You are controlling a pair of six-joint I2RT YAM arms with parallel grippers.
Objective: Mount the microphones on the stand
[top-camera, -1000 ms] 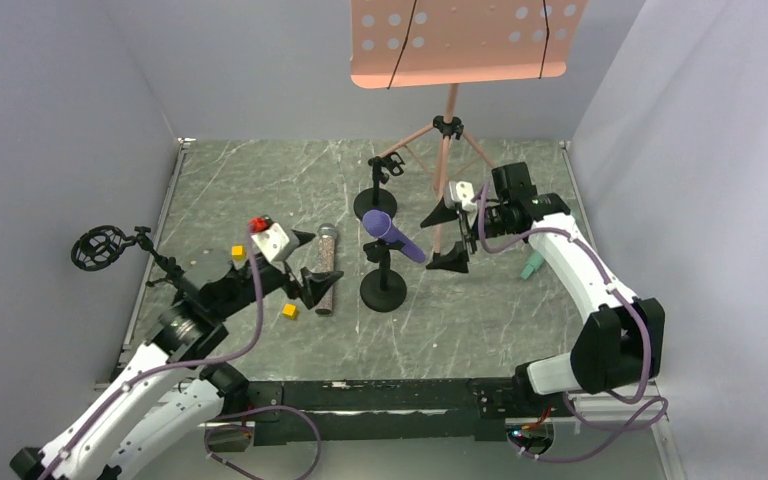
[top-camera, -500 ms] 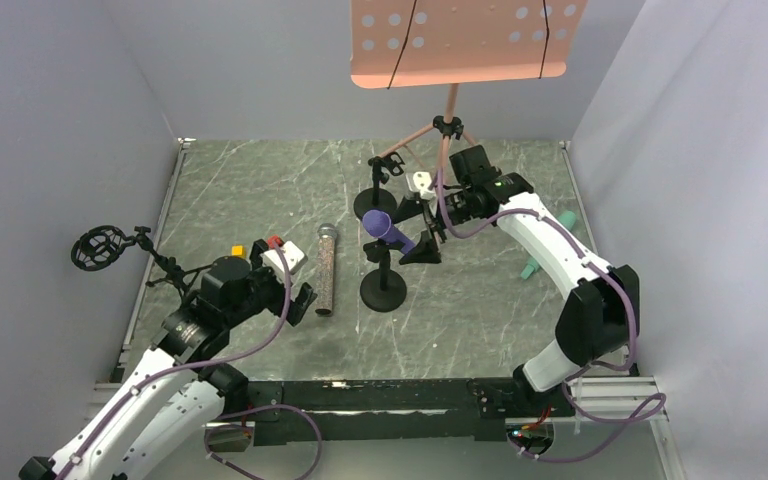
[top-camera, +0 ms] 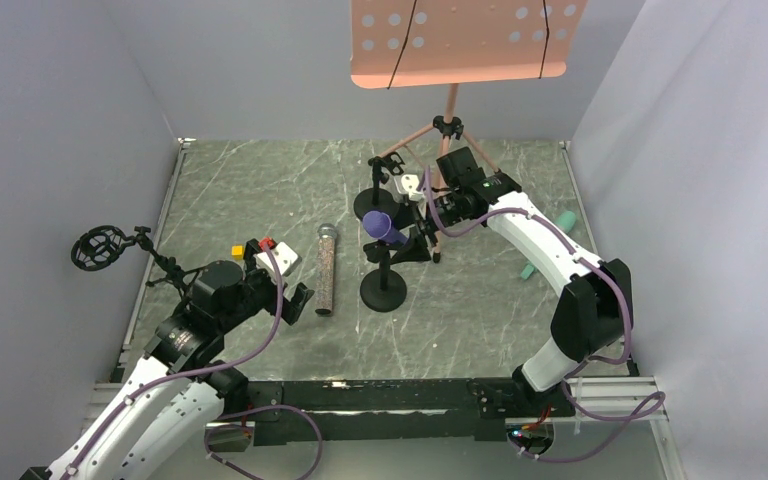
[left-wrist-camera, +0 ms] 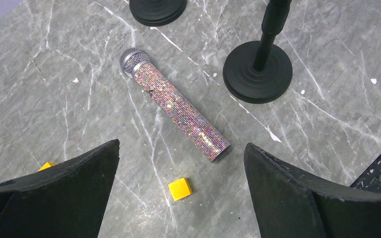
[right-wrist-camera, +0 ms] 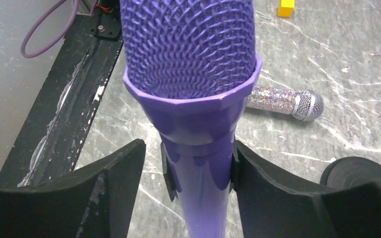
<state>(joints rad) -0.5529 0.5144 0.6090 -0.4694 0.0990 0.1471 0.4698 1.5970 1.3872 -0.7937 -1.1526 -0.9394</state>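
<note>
The purple microphone [top-camera: 379, 227] sits tilted in the black clip [right-wrist-camera: 167, 171] of the nearer stand [top-camera: 383, 290], about the middle of the tabletop [top-camera: 260, 190]. The right fingers [right-wrist-camera: 104, 193] are spread to either side of its handle just below the mesh head. A sliver of tabletop shows between one finger and the clip, while the other finger lies close against the clip's far side.

The glittery microphone [left-wrist-camera: 176, 105] lies flat on the tabletop just left of that stand's round base, its silver head pointing away from the arms. The left fingers [left-wrist-camera: 69, 188] hang above its tail end, wide apart and holding nothing. A small yellow cube [left-wrist-camera: 179, 189] lies just beside that tail.

The mint-green microphone [top-camera: 566, 220] lies near the right wall, partly hidden behind the right arm. A second stand [top-camera: 373, 203] is farther back, in front of a pink music stand [top-camera: 460, 45]. A black shock mount [top-camera: 98, 247] sits at the left edge.
</note>
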